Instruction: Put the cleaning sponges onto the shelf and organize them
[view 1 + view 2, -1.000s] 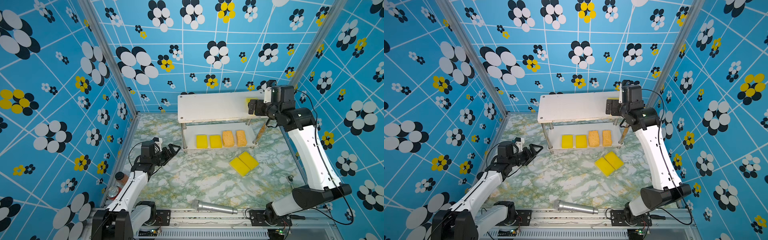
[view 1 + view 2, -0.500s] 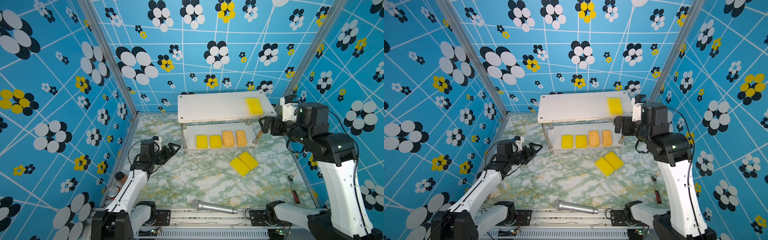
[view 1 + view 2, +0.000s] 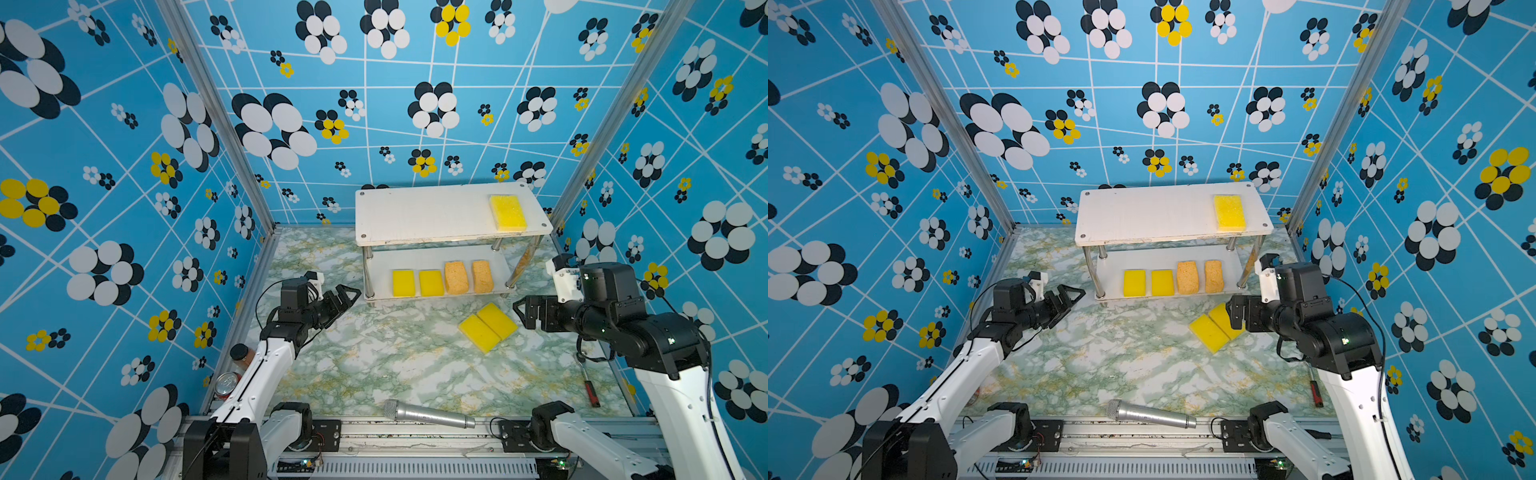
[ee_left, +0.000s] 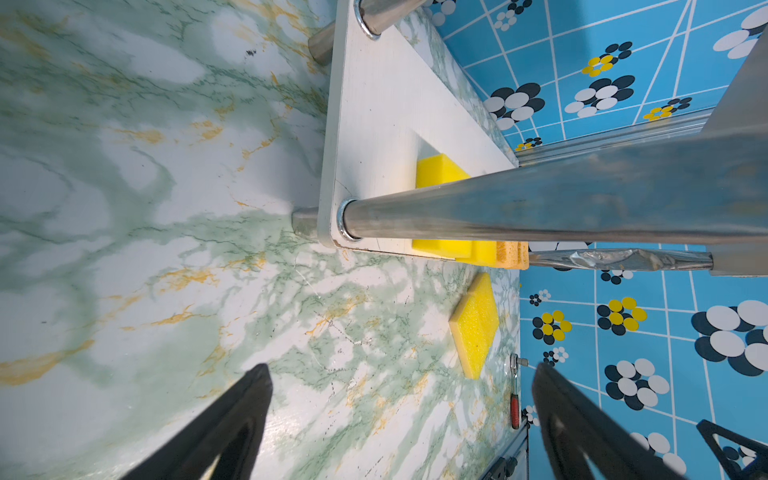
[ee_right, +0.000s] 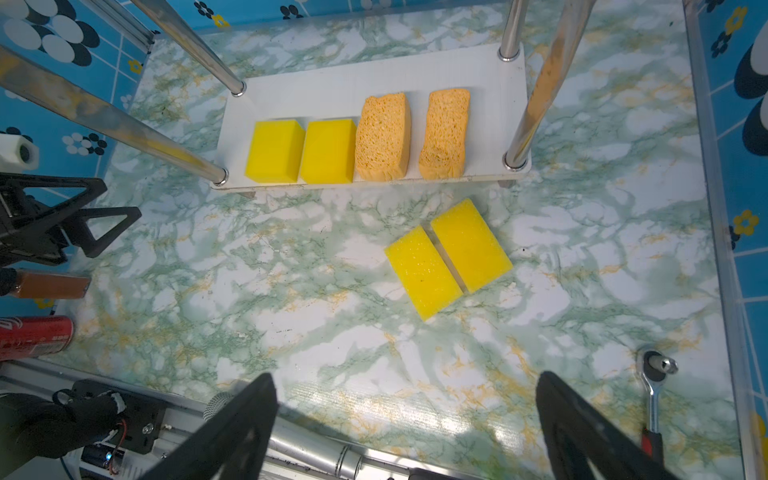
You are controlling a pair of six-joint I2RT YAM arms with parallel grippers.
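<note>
Your right gripper point(image 3: 520, 312), jaws spread wide and empty, hangs high up, still well off the two flat yellow sponges point(image 3: 496, 321) lying slanted on the table point(image 3: 374, 365) before the shelf point(image 3: 415, 216); your left gripper point(image 3: 351, 293), likewise spread, is well apart.

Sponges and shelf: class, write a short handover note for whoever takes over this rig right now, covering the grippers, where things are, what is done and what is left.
Left gripper: open, empty, hovering left of the shelf.
Right gripper: open, empty, high up, still well off the table sponges.
Done: lower tier holds two small yellow sponges and two orange sponges in a row; one flat yellow sponge lies on the top board.
Left: two flat yellow sponges lie side by side on the table; shelve them.
</note>
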